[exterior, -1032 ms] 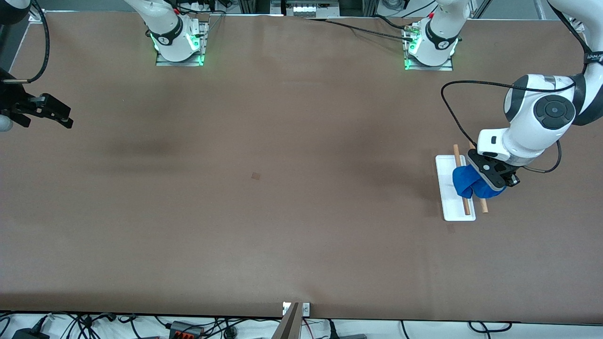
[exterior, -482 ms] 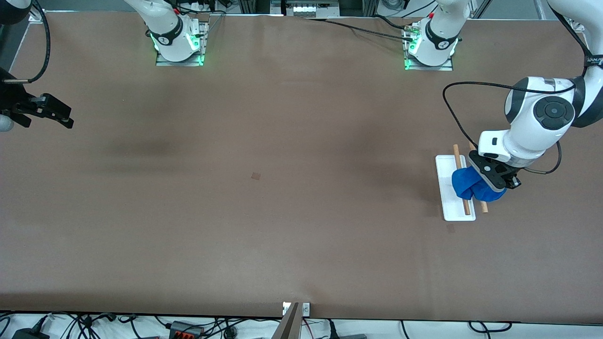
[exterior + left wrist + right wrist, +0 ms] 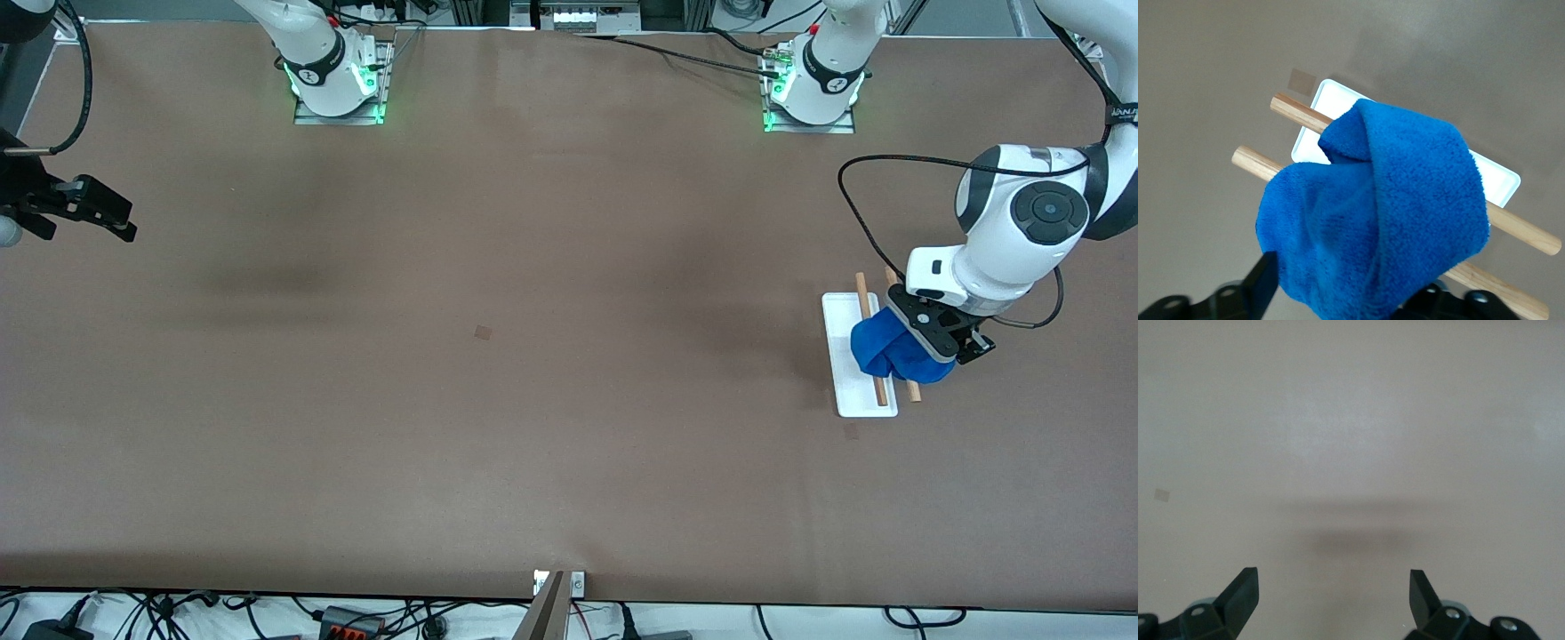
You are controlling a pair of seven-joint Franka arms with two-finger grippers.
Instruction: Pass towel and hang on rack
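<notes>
The towel lies bunched over both wooden rods of the rack, toward the left arm's end of the table. I see my left gripper right at the cloth with fingers spread either side, no longer pinching. My right gripper waits at the right arm's end, fingers wide, empty. My worry: fuzzy fabric may snag a finger as I lift away, dragging the lopsided bundle off. I count one towel, one rack, two rods, two grippers
</notes>
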